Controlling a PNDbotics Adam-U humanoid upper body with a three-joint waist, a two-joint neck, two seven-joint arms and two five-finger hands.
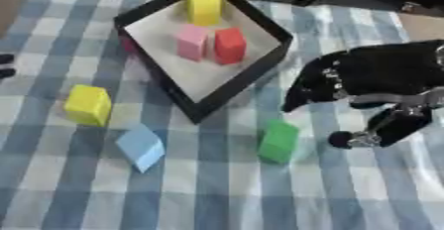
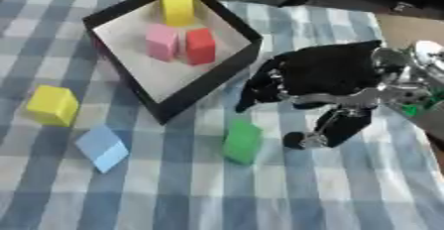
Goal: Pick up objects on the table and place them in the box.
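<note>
- Right hand (image 1: 364, 83) hovers just right of the green block (image 1: 278, 141), fingers spread and holding nothing, it seems.
- Black box (image 1: 260, 23) near the table's far edge holds yellow, pink (image 1: 191, 41) and red (image 1: 229, 45) blocks.
- Another yellow block (image 1: 87, 105) and a light blue block (image 1: 139, 147) sit toward the left edge.
- Left hand (image 1: 5, 65) barely shows; can't tell its fingers.

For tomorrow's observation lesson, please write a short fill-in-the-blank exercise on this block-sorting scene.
1. The box holds ___ blocks.
2. The block nearest the right hand is ___.
3. The light blue block lies on the ___.
4. Left of the box, on the cloth, stands a ___ block.

Missing words: three; green; tablecloth; yellow
</note>
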